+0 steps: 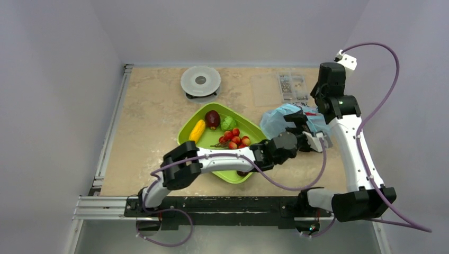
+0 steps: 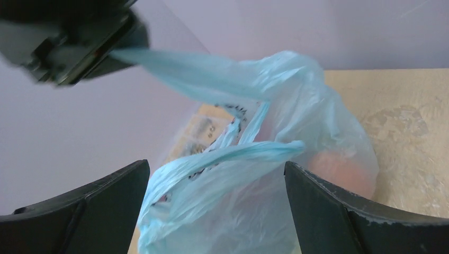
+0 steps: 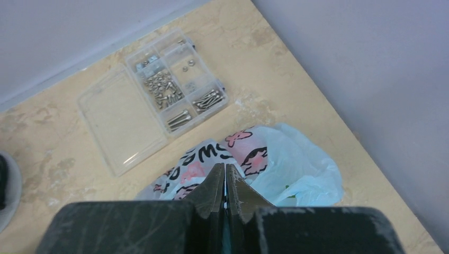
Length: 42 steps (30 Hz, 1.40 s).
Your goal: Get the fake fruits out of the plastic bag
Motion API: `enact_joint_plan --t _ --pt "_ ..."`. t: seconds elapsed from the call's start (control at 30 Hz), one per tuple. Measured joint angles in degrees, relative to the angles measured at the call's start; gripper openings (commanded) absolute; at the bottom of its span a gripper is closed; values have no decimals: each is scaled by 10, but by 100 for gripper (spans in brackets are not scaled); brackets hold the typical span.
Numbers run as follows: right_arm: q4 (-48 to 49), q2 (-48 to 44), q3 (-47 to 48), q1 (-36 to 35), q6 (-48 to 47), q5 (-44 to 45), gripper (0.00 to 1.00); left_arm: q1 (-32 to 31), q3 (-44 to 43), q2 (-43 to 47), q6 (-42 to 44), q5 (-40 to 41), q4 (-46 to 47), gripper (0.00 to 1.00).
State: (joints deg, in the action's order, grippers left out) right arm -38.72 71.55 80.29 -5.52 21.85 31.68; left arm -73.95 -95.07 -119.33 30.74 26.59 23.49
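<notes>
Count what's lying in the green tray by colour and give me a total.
Yellow fruit: 1
Dark purple-brown fruit: 2
Lumpy green ball: 1
Red berry cluster: 1
Total: 5 in view. The left arm covers part of the green tray, so more could be hidden there.

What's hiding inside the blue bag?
Through the thin blue plastic bag one round orange-red fruit shows faintly near the bottom. Anything else inside is covered by the crinkled plastic, so I cannot tell.
</notes>
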Motion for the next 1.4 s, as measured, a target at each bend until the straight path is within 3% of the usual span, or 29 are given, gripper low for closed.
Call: enact_joint_plan --t 0.1,0.23,0.47,0.5,0.53,0.57,0.73,0.83,0.97,1.1,1.27,1.4 --pt "-5 -5 3 0 12 -20 0 -23 -32 -57 86 9 61 100" --pt "-13 -5 5 0 27 -45 0 -24 -40 -100 139 9 50 98" --pt "-25 -9 7 0 41 -70 0 -1 -125 -132 148 10 11 71" --pt "-27 -9 8 0 42 -73 0 2 -139 -133 143 9 8 64" --pt "-35 -12 14 0 46 -80 0 8 -179 -136 126 -4 -5 13" --pt "-35 -12 15 0 46 -81 0 8 -181 -136 125 -5 -5 0" --pt "-46 -16 29 9 54 -88 0 13 -212 -132 76 -31 -52 0" --pt "-43 -15 29 69 64 -131 0 19 -166 -99 27 -51 -87 0" --pt "-45 -6 38 146 77 -157 0 56 -78 -1 -99 -101 -156 0" --pt "-50 24 91 179 82 -185 0 141 -82 79 -273 -180 -203 0" --pt "-75 60 195 206 77 -171 0 262 -232 66 -481 -293 -263 0" --pt "-83 61 259 211 62 -129 0 306 -434 -40 -607 -382 -306 0"
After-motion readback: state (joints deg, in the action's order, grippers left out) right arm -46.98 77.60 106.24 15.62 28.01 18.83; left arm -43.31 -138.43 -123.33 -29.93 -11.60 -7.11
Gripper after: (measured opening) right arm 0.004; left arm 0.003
